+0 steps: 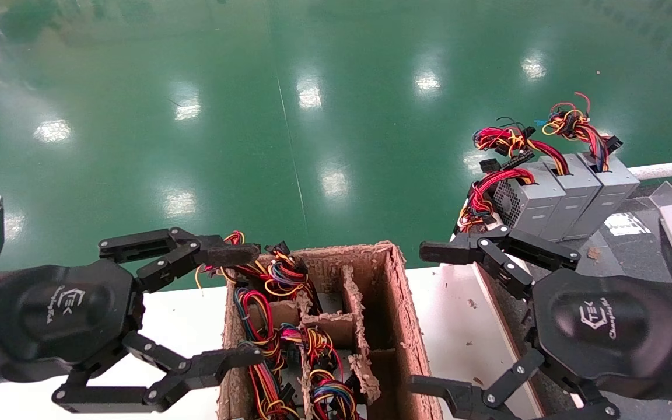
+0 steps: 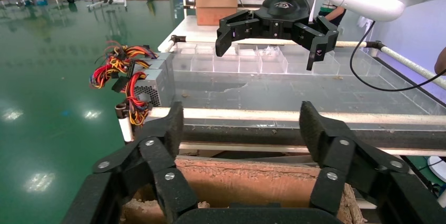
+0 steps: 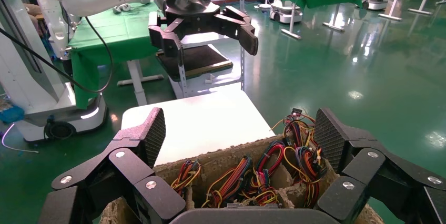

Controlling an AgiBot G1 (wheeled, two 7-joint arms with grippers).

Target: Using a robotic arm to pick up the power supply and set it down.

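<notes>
Both grippers, left (image 1: 237, 306) and right (image 1: 435, 318), had jaws spread wide, holding nothing. Cardboard box (image 1: 397, 303) sat between them. Power supply (image 1: 525, 204) stood beyond right jaws, untouched.

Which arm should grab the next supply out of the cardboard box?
Probably left: the open left gripper hovers over the wire-filled compartments of the brown cardboard divider box; the open right gripper sits beside its empty side.

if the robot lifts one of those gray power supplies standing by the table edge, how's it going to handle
The power supply is a metal box, so probably rigid and heavy for its size. Its wire bundle hangs loose, so it will likely flop and could snag the neighbouring units. Its smooth metal sides might slip. Both the left hand and right hand are open.
</notes>
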